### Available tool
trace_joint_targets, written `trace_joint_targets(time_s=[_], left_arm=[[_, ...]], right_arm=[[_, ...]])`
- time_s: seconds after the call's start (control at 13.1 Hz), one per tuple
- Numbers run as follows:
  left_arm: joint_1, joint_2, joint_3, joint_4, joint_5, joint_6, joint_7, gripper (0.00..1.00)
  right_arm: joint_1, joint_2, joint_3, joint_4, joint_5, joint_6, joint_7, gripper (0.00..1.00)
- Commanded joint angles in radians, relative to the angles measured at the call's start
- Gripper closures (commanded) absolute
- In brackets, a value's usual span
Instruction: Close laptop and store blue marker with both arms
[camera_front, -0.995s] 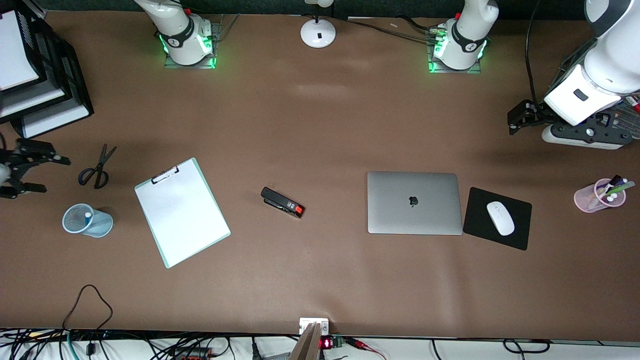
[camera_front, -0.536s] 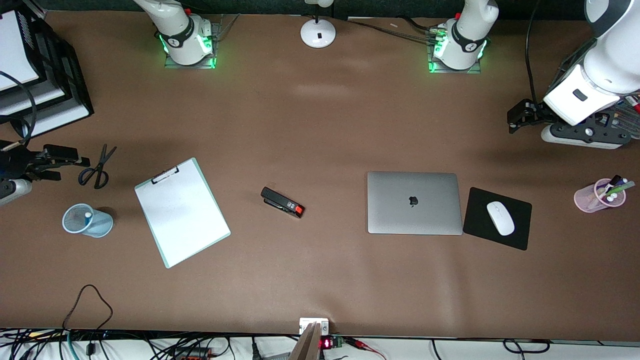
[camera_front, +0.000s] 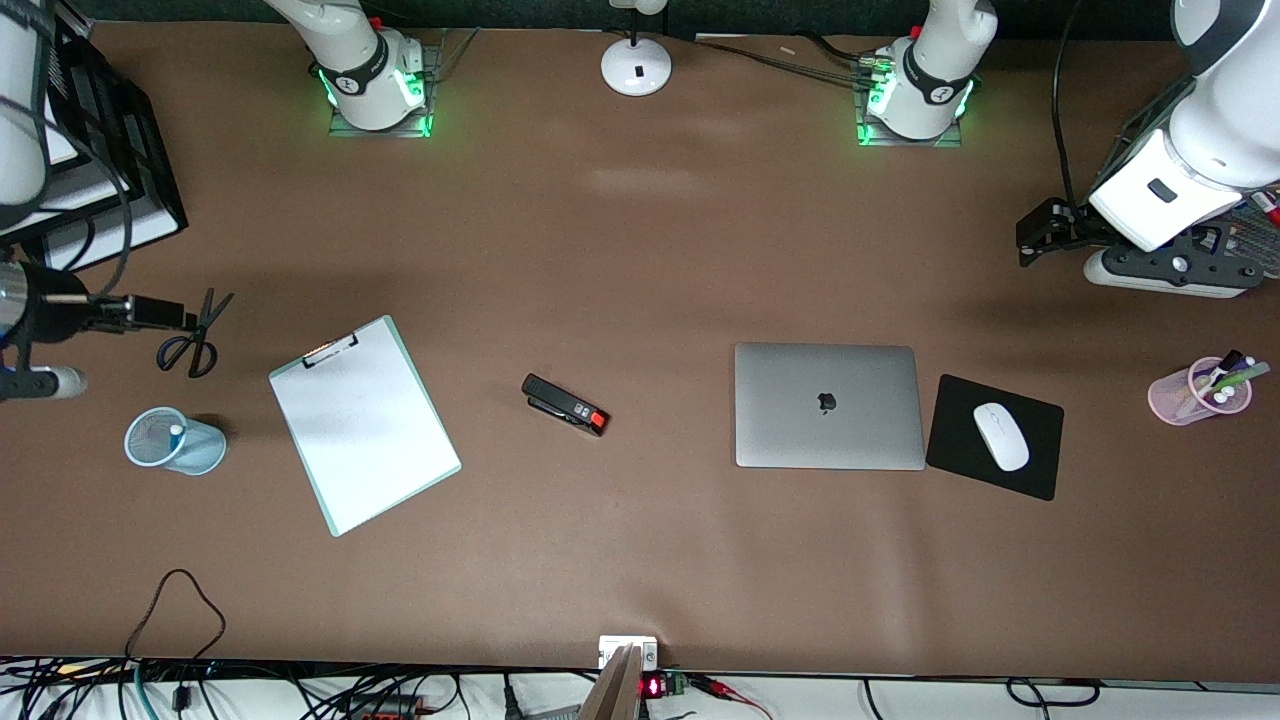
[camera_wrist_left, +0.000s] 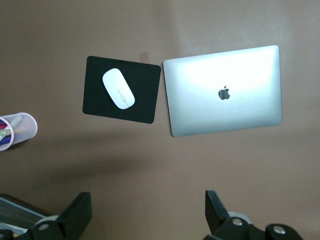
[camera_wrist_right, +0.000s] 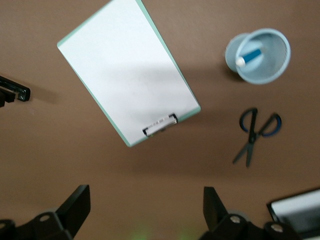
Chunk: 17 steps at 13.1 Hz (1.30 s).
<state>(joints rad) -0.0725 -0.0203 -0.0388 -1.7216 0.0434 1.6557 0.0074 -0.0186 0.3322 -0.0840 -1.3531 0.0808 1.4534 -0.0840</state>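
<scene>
Silver-grey, your laptop lies shut on the desk beside the mouse pad; your left gripper hangs above, fingers wide, empty; your right gripper, equally spread, shows you the blue marker inside the mesh cup.

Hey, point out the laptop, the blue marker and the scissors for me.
laptop (camera_front: 828, 405), front view, middle of its closed lid.
blue marker (camera_wrist_right: 252, 55), right wrist view, its blue body inside the mesh cup.
scissors (camera_front: 196, 333), front view, near the pivot where the blades meet the handles.
</scene>
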Motion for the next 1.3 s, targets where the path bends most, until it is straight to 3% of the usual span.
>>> trace_joint_targets(time_s=[0.0,0.23,0.46,1.22], left_arm=[[-0.004,-0.001,0.010,0.013,-0.013,-0.024,0.022,0.00],[-0.006,-0.001,0.007,0.014,-0.013,-0.024,0.022,0.00],[-0.006,-0.001,0.005,0.019,-0.013,-0.024,0.022,0.00],[-0.006,0.002,0.005,0.024,-0.013,-0.025,0.022,0.00]], right_arm=[[-0.004,-0.050,-0.006,-0.015,-0.023,-0.009,0.009,0.00],[-0.003,-0.093,-0.010,-0.011,-0.036,-0.005,0.023,0.00],[0.037,-0.133,-0.006,-0.008,-0.111,-0.002,0.076,0.00],[0.008,-0.197,-0.008,-0.043,-0.092,-0.002,0.044,0.00]])
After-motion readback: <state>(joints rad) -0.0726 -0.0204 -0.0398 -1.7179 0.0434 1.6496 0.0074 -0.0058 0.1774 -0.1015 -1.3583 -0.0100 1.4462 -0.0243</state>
